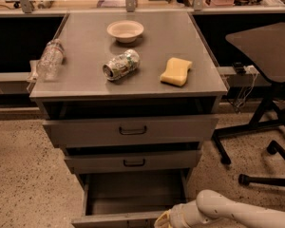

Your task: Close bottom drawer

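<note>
The bottom drawer (133,194) of the grey cabinet stands pulled out, its inside empty; its low front panel (114,220) runs along the bottom edge of the camera view. My gripper (162,221) is at the bottom edge, right at the right part of that front panel, on the white arm (228,212) that comes in from the lower right. Most of the gripper is cut off by the frame. The drawer's handle is out of view.
The middle drawer (133,161) and top drawer (132,129) are slightly out. On the cabinet top lie a bowl (125,30), a crushed can (120,64), a yellow sponge (176,71) and a plastic bottle (50,59). A chair base (261,141) stands to the right.
</note>
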Controlling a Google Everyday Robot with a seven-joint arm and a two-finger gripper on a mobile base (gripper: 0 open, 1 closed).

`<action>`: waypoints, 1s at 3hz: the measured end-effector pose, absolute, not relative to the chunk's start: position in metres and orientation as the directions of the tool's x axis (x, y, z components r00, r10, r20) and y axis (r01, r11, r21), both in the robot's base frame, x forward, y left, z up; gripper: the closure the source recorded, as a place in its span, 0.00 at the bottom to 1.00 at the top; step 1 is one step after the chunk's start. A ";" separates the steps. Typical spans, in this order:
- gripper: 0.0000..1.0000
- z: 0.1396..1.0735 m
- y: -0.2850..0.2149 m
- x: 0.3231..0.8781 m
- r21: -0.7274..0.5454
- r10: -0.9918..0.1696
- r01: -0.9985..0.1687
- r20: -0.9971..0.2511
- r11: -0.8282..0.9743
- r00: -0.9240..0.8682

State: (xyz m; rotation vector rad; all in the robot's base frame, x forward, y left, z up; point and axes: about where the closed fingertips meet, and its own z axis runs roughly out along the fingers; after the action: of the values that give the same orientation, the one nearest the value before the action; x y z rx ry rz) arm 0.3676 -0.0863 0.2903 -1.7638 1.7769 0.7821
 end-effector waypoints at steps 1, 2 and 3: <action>1.00 0.275 -0.084 0.372 0.046 -0.718 -0.999 -0.694 0.015 -0.042; 1.00 0.224 -0.085 0.382 0.066 -0.757 -0.996 -0.647 0.060 -0.088; 1.00 0.182 -0.081 0.386 0.069 -0.794 -0.995 -0.600 0.074 -0.100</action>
State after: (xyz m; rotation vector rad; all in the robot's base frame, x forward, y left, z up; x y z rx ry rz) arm 0.3860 -0.0815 0.1822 -1.7709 1.9522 0.6655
